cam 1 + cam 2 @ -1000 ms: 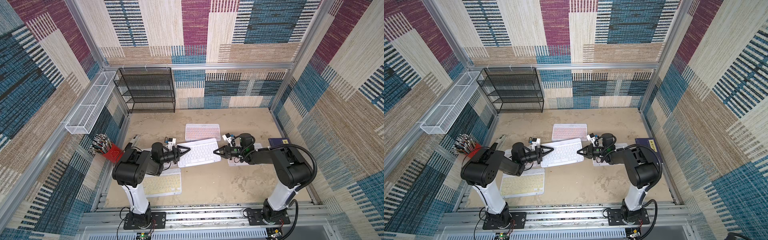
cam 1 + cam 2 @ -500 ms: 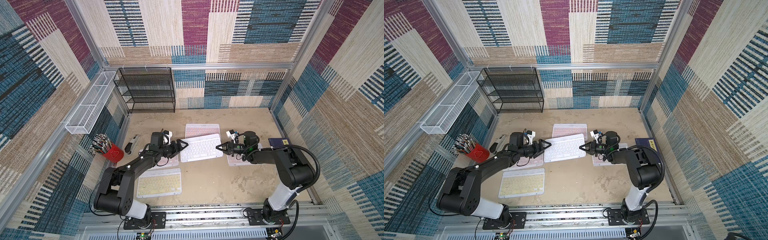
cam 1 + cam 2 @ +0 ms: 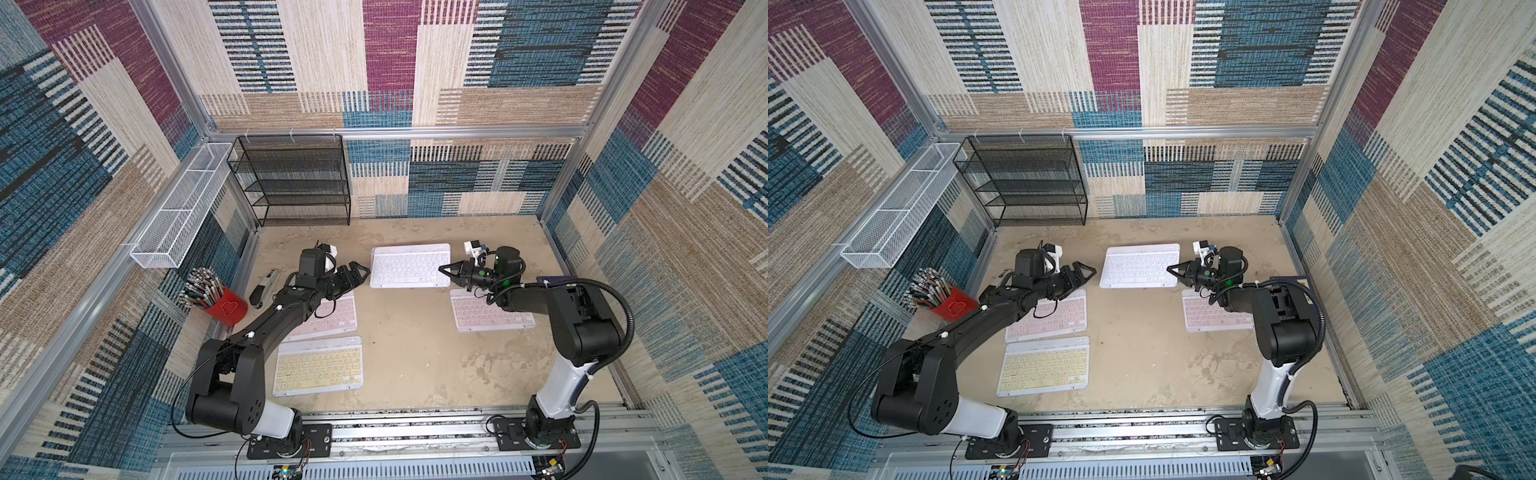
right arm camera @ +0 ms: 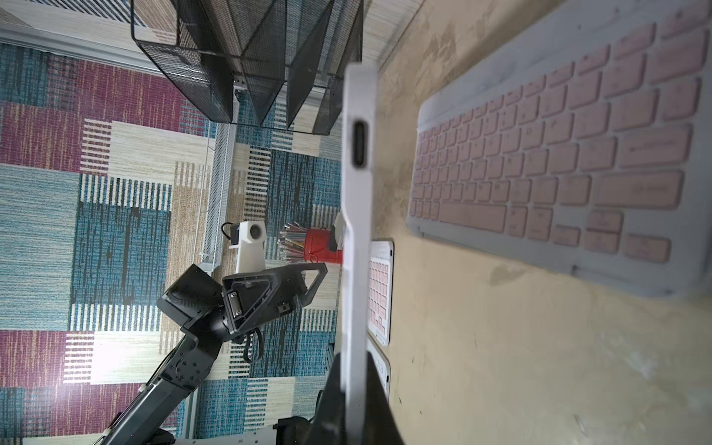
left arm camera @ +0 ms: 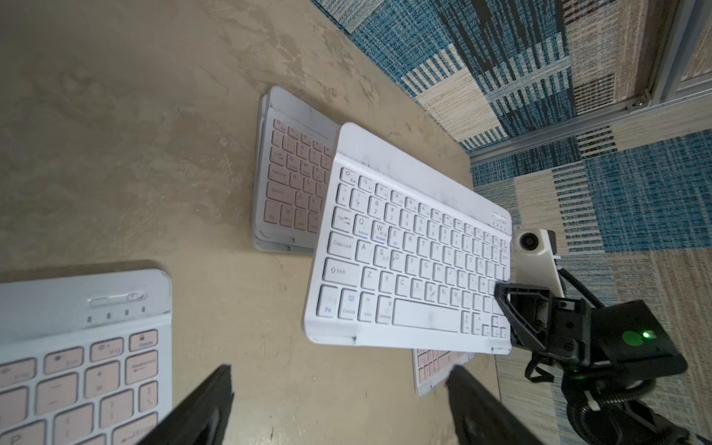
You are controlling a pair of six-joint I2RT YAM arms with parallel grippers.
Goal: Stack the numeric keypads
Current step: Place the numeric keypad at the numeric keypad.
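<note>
The right claw [image 3: 444, 270] is clamped tight on one short end of the white keypad [image 3: 409, 266]. The left claw [image 3: 360, 272] hangs wide open just off the opposite end, touching nothing. The white one's held up over a pink keypad [image 5: 291, 173] at the back of the worktop [image 3: 407, 345]. Looks like the placing step: next up, line it up with the pink one, lower, then release.

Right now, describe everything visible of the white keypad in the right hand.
The white keypad is a thin, flat, plastic-looking slab, white frame and keys, with a slot-shaped port in one short edge. The right hand is shut on that edge, holding it roughly level, apparently off the table, partly over a pink keypad. The open left hand stands clear.
</note>
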